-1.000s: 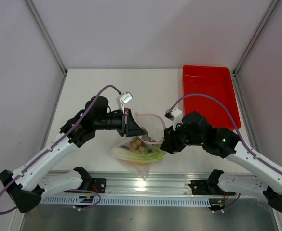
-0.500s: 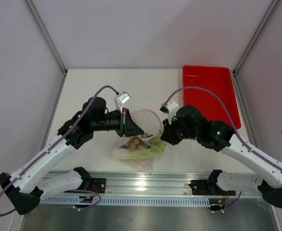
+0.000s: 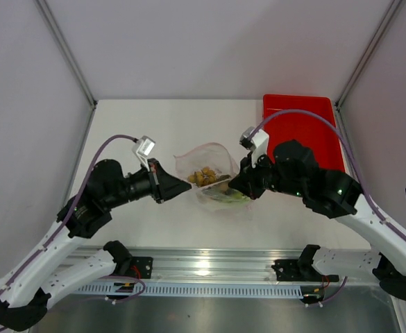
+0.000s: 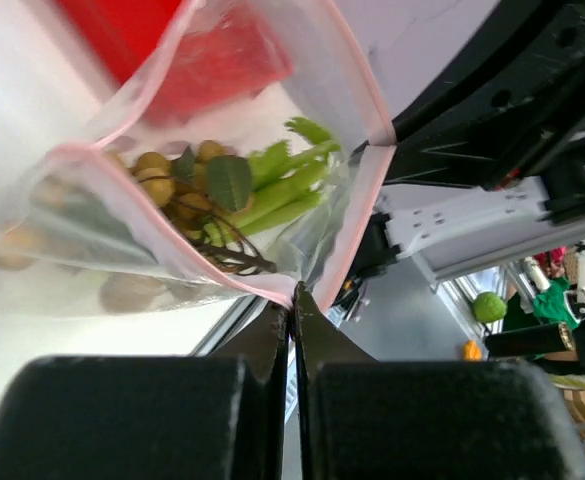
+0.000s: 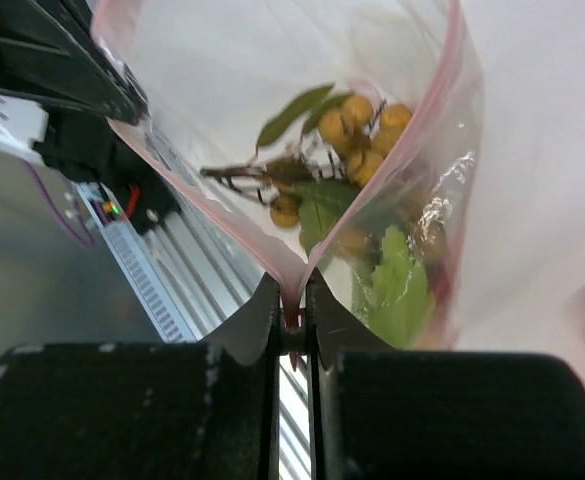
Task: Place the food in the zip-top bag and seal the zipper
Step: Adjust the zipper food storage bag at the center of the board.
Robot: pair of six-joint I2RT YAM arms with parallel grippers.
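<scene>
Zip-top bag with grapes, stalk; left fingers, right fingers clenched on zipper, opposite bag ends.

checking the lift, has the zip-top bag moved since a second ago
Yes. The zip-top bag has shifted away from the near rail, up the view and closer to the red tray.
</scene>
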